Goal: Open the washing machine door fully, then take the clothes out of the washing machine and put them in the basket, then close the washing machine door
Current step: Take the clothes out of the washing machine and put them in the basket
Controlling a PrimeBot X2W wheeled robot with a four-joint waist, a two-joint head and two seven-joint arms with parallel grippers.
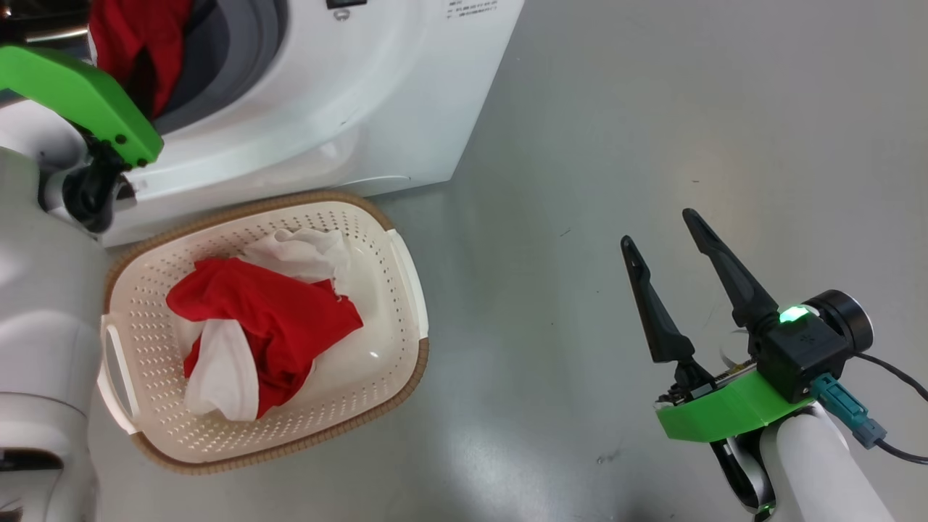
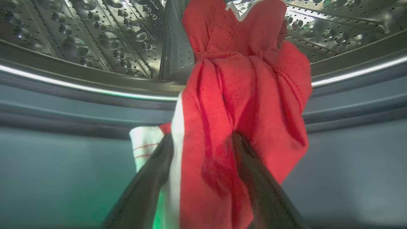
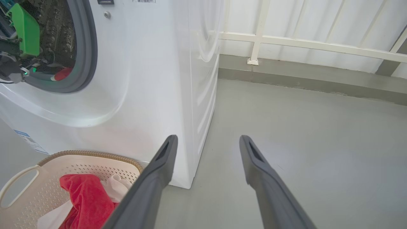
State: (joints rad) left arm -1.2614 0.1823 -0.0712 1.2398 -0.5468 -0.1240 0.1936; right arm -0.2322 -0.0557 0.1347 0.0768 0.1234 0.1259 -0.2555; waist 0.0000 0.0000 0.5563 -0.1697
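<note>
The white washing machine (image 1: 326,109) stands with its mouth uncovered; its door is out of view. A red garment with a white stripe (image 2: 241,95) hangs from the steel drum (image 2: 95,38) over the grey gasket (image 2: 79,117). My left gripper (image 2: 202,138) reaches into the mouth, its dark fingers spread wide on either side of this cloth. The cream basket (image 1: 406,290) on the floor before the machine holds red and white clothes (image 1: 275,319). My right gripper (image 1: 657,228) hovers open over bare floor to the basket's right, holding nothing.
The grey floor (image 1: 652,109) stretches to the right of the machine. A white railing and wall (image 3: 302,41) stand behind it. My left arm's green bracket (image 1: 80,94) sits at the drum mouth, above the basket's far left corner.
</note>
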